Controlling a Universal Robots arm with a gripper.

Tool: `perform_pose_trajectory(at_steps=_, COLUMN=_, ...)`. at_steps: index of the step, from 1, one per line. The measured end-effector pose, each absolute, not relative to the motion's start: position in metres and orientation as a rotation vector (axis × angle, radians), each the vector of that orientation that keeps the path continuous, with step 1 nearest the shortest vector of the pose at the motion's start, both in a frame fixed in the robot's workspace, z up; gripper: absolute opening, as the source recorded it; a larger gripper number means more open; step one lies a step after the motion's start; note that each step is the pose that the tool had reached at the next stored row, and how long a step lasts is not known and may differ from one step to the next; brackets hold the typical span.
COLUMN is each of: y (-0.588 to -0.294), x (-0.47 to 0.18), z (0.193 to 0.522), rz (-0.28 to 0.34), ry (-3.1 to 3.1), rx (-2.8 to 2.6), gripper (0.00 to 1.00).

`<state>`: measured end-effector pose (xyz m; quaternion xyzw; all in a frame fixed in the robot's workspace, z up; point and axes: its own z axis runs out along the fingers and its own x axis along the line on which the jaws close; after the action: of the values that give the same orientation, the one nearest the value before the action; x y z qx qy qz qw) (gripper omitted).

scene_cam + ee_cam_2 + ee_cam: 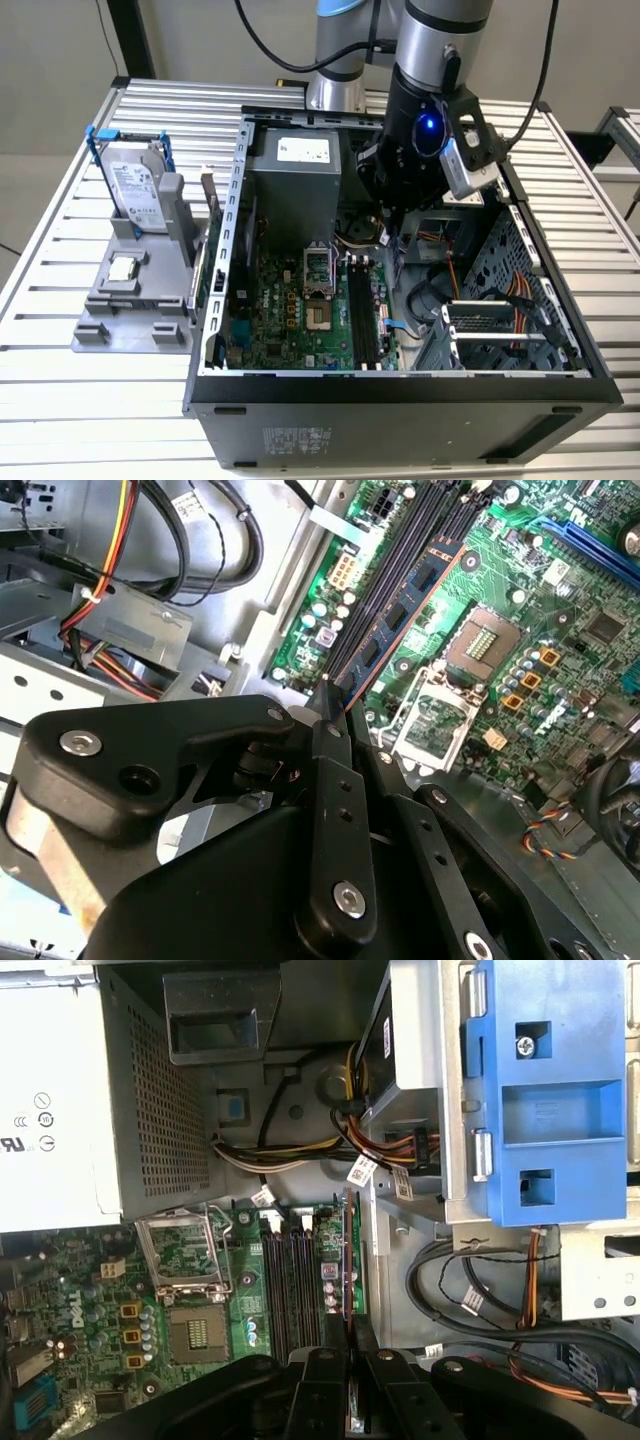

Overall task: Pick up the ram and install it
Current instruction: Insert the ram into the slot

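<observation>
Inside the open computer case (560, 330), the tool (335, 715) was closed on the ram (400, 610), pinching one end so the stick ran out ahead of its fingertips, edge-on just above the long black slots (290, 1290) of the motherboard (90, 1300), beside the processor socket (195, 1335).

We see a green motherboard (300, 310) with black slots (290, 1285) and orange-edged dark blue ram (400, 615), held in the black gripper (330, 715). At 9 o'clock of the black case (400, 420), a silver drive (135, 190) with blue rails sits in a grey tray (120, 320) on the ribbed silver worktop (60, 400).
</observation>
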<state>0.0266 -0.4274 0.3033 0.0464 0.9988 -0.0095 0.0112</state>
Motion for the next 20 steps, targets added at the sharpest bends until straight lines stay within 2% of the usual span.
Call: perform_pose_trajectory(at_steps=20, y=-0.4357, x=0.0266, z=0.3006, rz=-0.029, ry=3.116, rx=0.142, gripper=0.0)
